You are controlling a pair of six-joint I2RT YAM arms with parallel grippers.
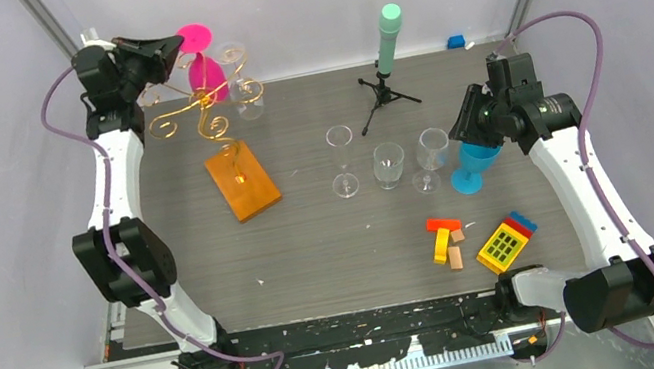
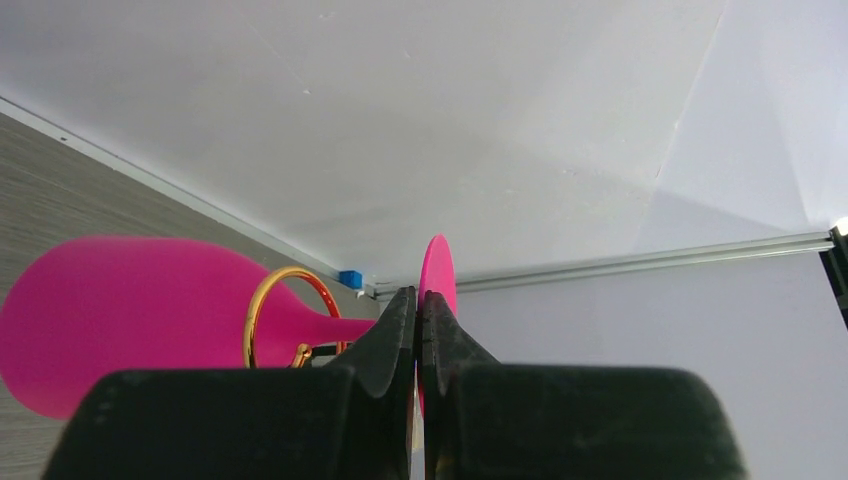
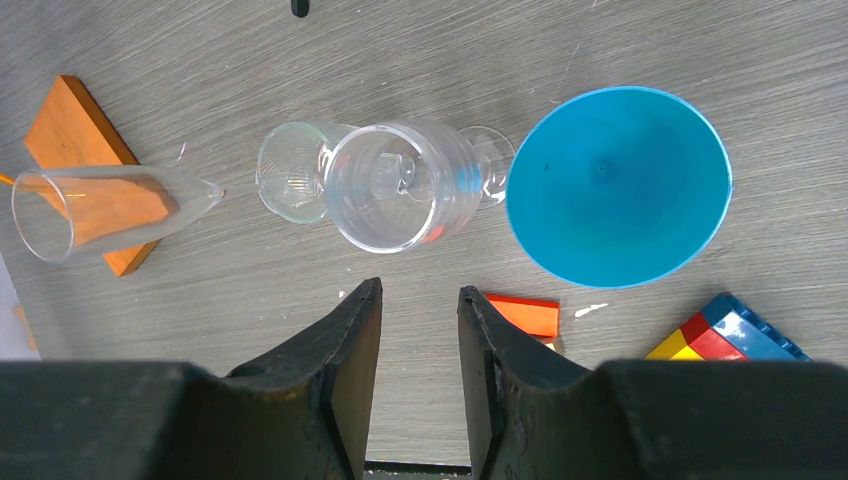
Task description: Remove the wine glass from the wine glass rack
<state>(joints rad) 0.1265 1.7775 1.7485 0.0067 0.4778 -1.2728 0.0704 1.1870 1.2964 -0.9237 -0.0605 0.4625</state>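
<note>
The wine glass rack [image 1: 201, 113] is gold scrolled wire on an orange wooden base [image 1: 243, 181] at the back left. A pink wine glass [image 1: 205, 72] hangs in it upside down, foot [image 1: 195, 37] uppermost. In the left wrist view its stem [image 2: 335, 328] passes through a gold ring [image 2: 262, 300] of the rack. My left gripper [image 1: 175, 49] [image 2: 420, 296] is shut on the edge of the pink foot [image 2: 438, 268]. My right gripper [image 1: 467, 125] [image 3: 420, 295] hovers open over the table at the right, holding nothing.
A clear glass [image 1: 240, 83] hangs at the rack beside the pink one. Three clear glasses [image 1: 342, 161] [image 1: 389, 164] [image 1: 431, 159] and a blue glass [image 1: 475, 164] [image 3: 618, 185] stand mid-table. A black tripod with a mint cylinder [image 1: 388, 50] stands behind. Toy bricks [image 1: 506, 241] lie front right.
</note>
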